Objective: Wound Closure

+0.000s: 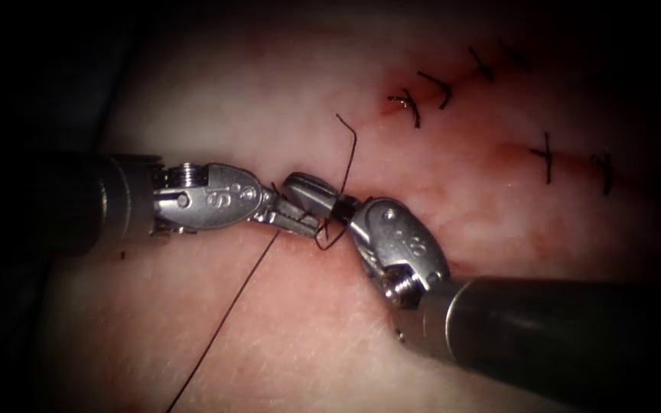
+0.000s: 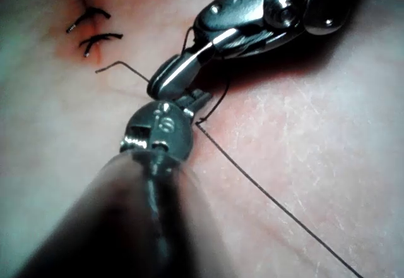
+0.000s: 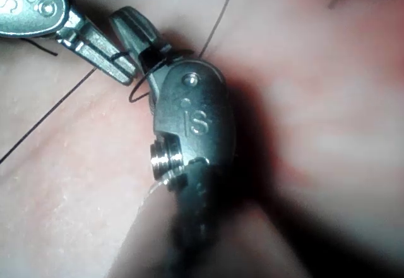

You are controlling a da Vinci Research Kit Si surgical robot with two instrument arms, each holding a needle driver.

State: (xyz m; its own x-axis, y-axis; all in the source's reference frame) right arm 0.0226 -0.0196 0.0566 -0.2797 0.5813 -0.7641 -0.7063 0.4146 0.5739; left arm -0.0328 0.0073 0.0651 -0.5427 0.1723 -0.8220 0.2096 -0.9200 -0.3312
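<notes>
Endoscope, right tool (image 1: 294, 185): nearest the lens; the shaft enters from the lower right and the tip reaches up-left to frame centre. Jaws closed together. Thread is wound round them near the hinge; I cannot tell whether any is pinched.
Endoscope, left tool (image 1: 314, 225): enters from the left at mid-height, its tip just beside and under the right tool's. Jaws closed on the thread.
Endoscope, thread (image 1: 223, 313): a long strand runs from the left tool's jaws down to the bottom edge, left of centre. A short free end rises above the right tool and kinks at its top.
Endoscope, stitches (image 1: 407, 103): dark, in two rows at the upper right, well apart from both tools.
Endoscope, tissue (image 1: 307, 344): pale pink and lies under everything.
Left wrist, left tool (image 2: 199, 99): short closed jaws, with the thread (image 2: 278, 205) bending sharply just beside them.
Left wrist, right tool (image 2: 159, 86): closed, touching the left tool's tip.
Right wrist, right tool (image 3: 124, 20): closed, with the thread (image 3: 214, 25) looped at the jaw base.
Right wrist, left tool (image 3: 125, 69): closed, with a turn of thread round its tip.
</notes>
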